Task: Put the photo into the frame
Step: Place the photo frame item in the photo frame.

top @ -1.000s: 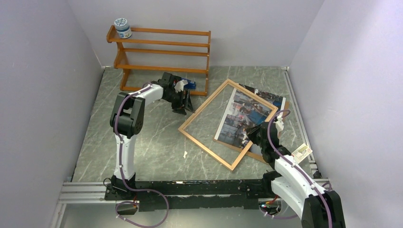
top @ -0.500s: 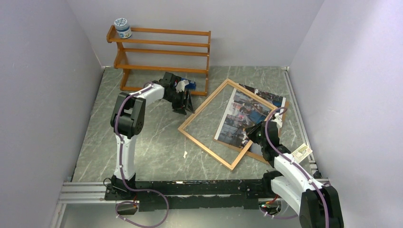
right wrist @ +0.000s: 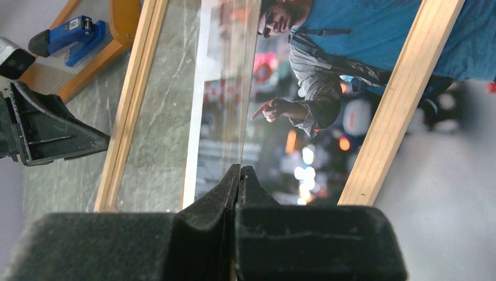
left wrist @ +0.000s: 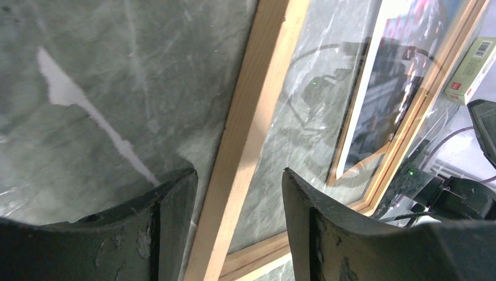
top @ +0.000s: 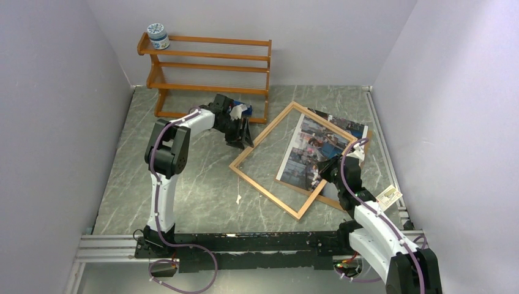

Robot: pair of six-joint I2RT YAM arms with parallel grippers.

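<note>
Sitting behind the frame (top: 266, 191): a rack (top: 208, 67) with a jar (top: 158, 35) on top. Left gripper (left wrist: 237, 181) straddles one frame rail, fingers apart. Right gripper (right wrist: 238, 175) is pinched closed over the pane. The glossy street photo (top: 309, 150) lies under the frame, sticking out past one rail.

The left arm (top: 163, 199) and the right arm (top: 380, 228) are built alike, with rounded white shells between chunky black joints. A thin purple cable (top: 154, 205) runs along each. Both stand on a black bar (top: 257, 242) fixed to a silver rail (top: 104, 248). The left hand (left wrist: 234, 181) has thick black fingers (left wrist: 164, 222) scuffed with pale scratches. The right hand (right wrist: 240, 171) has matt black, wedge-shaped ones.
</note>
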